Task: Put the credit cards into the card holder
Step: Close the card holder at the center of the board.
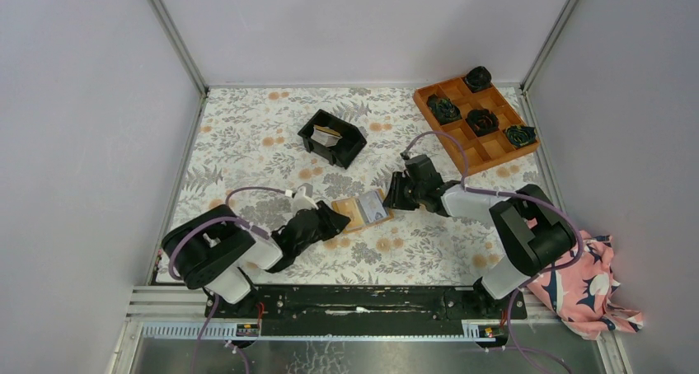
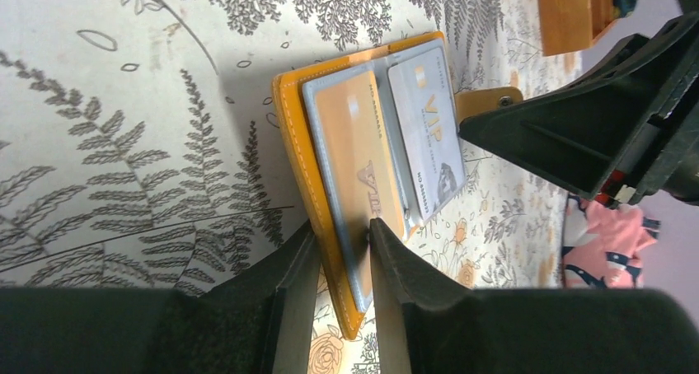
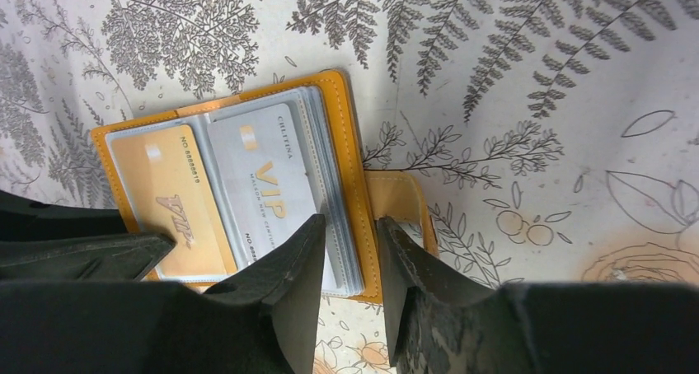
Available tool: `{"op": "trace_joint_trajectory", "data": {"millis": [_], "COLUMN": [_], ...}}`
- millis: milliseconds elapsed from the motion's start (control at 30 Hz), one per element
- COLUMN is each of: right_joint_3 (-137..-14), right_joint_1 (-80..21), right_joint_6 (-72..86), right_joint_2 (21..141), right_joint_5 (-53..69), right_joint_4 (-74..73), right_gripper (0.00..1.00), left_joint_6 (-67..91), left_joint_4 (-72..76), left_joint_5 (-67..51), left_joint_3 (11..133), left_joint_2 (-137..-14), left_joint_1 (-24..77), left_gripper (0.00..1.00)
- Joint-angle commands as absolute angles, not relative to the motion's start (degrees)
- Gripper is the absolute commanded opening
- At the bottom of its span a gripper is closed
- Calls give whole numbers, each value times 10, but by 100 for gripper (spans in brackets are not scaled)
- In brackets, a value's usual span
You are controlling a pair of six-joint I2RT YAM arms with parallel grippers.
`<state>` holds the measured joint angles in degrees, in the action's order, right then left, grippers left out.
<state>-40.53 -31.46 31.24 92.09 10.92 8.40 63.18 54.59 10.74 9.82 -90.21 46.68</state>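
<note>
Only half closed, straddles the near flap of the small orange-tan bifold card holder with the left gripper, one finger pressing a tan plastic credit card in its pale blue pocket. Straddles the opposite flap likewise with the right gripper, jaws half shut beside a silvery VIP card and the tan snap tab. Hides each card's lower corner behind black fingers. Farther back on the floral tablecloth, shows more pale cards in a black plastic bin, well apart; farthest right, an orange compartment tray of dark rosettes.
</note>
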Motion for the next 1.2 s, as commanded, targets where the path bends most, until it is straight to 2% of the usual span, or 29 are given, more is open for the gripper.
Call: {"op": "trace_joint_trajectory", "data": {"millis": [0,433,567,800,1167], "right_joint_3": [-429,-435,-435,-437,-441], "right_joint_1": [-319,-318,-319,-318,-317], "right_joint_6": [290,272,266,261,258], "right_joint_2": [890,888,889,898,917], "right_joint_5": [66,27,15,8,7], "right_joint_4": [67,47,41,36,27], "right_gripper": [37,32,26,10,1], "left_joint_6": [584,557,546,537,514], "left_joint_4": [374,253,223,191,150], "left_joint_5": [159,206,219,233,245], "left_joint_3": [134,213,242,277,360], "left_joint_2": [-881,-847,-844,-843,-864], "left_joint_1": [487,525,534,547,565], "left_gripper": [35,35,35,35,36]}}
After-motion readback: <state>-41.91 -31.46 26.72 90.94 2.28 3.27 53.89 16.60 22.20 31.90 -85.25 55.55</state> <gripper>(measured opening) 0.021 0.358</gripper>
